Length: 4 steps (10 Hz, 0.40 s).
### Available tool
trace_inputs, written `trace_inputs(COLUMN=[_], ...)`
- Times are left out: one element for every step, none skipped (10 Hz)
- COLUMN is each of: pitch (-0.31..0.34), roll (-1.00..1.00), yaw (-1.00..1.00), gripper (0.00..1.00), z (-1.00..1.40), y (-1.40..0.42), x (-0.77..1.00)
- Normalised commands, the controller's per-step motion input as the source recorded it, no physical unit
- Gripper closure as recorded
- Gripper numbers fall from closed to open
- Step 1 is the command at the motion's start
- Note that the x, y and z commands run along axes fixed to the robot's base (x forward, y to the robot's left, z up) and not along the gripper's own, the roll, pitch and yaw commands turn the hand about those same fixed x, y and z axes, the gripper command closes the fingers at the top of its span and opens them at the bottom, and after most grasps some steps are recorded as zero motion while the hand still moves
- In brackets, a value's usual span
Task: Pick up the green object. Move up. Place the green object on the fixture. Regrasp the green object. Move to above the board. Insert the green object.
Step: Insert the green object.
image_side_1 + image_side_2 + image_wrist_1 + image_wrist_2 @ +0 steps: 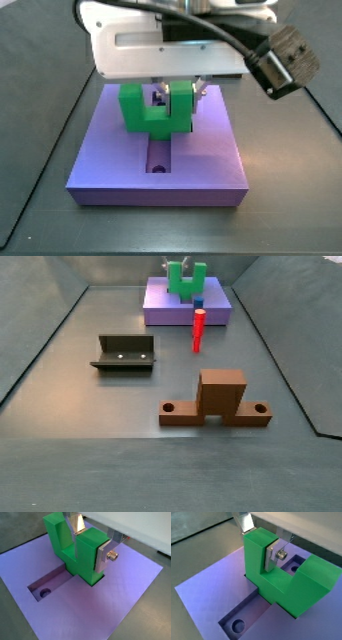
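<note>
Green object: the green object (79, 553) is a U-shaped block with its two prongs pointing up; its base sits down in the cross-shaped recess of the board (117, 607), across the middle, between the two round holes (45, 592).
My pincer: my gripper (263, 553) is clenched on one prong of the green object, a silver finger (276, 556) flat against the prong's side in both wrist views; it stands directly over the board.
Board: a purple slab, the open arms of the recess running away from the block towards the round holes; in a side view the block rises from the middle of it (158, 160).
Progress: I judge the pick-up, the stop at the fixture, the regrasp and the travel over the board all done, and the insertion nearly or fully seated. I cannot tell whether the base touches the recess floor. What is left, as I read it, is to let go and lift clear.
Fixture: the dark fixture (124, 354) stands empty, well apart from the board.
Surface and room: a dull grey floor with raised grey walls; a red peg and a short blue one stand just beside the board, and a brown wooden stand (219, 400) sits nearer that camera.
</note>
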Motion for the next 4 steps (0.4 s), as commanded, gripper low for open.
trace_inputs(pitch=[-0.124, -0.11, 0.0, 0.0], roll=[0.11, 0.17, 0.02, 0.0], yaw=[0.02, 0.0, 0.0, 0.0], gripper=[1.0, 1.0, 1.0, 1.0], z=[-1.0, -0.86, 0.0, 0.0], y=[-0.01, 0.0, 0.0, 0.0], x=[-0.14, -0.1, 0.0, 0.0])
